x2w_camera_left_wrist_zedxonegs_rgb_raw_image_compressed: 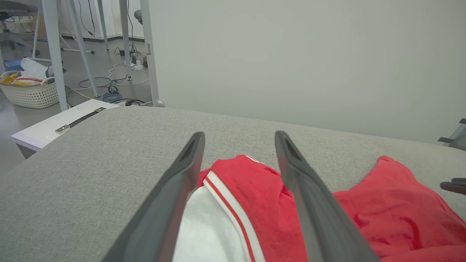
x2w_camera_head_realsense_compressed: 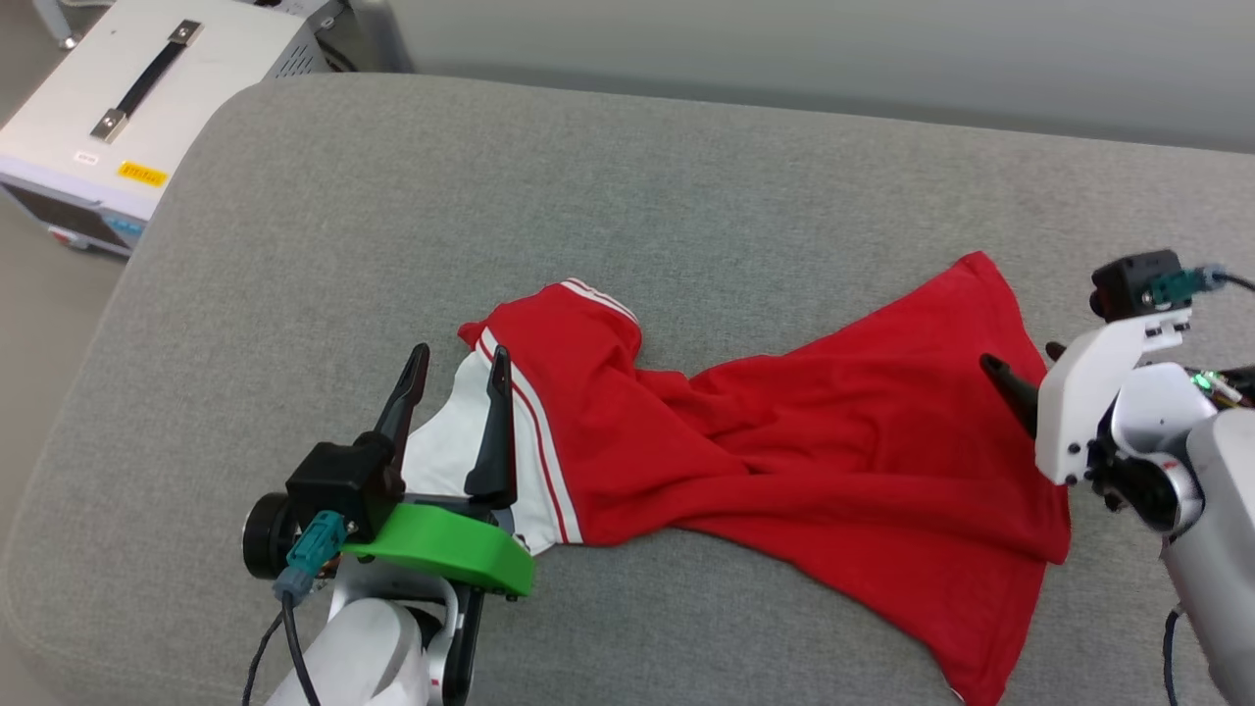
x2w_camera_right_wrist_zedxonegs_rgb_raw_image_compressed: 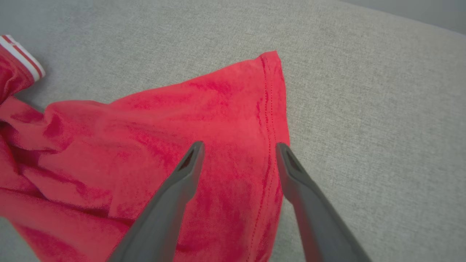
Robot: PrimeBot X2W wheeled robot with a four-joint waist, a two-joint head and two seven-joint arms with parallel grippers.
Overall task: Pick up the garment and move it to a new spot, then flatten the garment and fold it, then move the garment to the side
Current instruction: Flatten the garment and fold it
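The garment (x2w_camera_head_realsense_compressed: pixel 784 441) lies crumpled and twisted on a grey cushioned surface (x2w_camera_head_realsense_compressed: pixel 588 196), plain red side up. Its white sleeve (x2w_camera_head_realsense_compressed: pixel 443 451) with striped trim points left and its hem lies at the right. My left gripper (x2w_camera_head_realsense_compressed: pixel 459 358) hovers open over the white sleeve (x2w_camera_left_wrist_zedxonegs_rgb_raw_image_compressed: pixel 207 225), one finger on each side of the sleeve's striped edge. In the left wrist view the open left gripper (x2w_camera_left_wrist_zedxonegs_rgb_raw_image_compressed: pixel 239 134) holds nothing. My right gripper (x2w_camera_head_realsense_compressed: pixel 1020 355) is open above the garment's hem. In the right wrist view that right gripper (x2w_camera_right_wrist_zedxonegs_rgb_raw_image_compressed: pixel 240 145) straddles the stitched hem (x2w_camera_right_wrist_zedxonegs_rgb_raw_image_compressed: pixel 267 120).
A white equipment case (x2w_camera_head_realsense_compressed: pixel 127 98) with a black handle stands off the surface's far left corner. Beyond it are a laundry basket (x2w_camera_left_wrist_zedxonegs_rgb_raw_image_compressed: pixel 31 92), metal table legs (x2w_camera_left_wrist_zedxonegs_rgb_raw_image_compressed: pixel 51 51) and floor cables. A pale wall (x2w_camera_left_wrist_zedxonegs_rgb_raw_image_compressed: pixel 291 54) runs behind. Bare cushion stretches behind and beside the garment.
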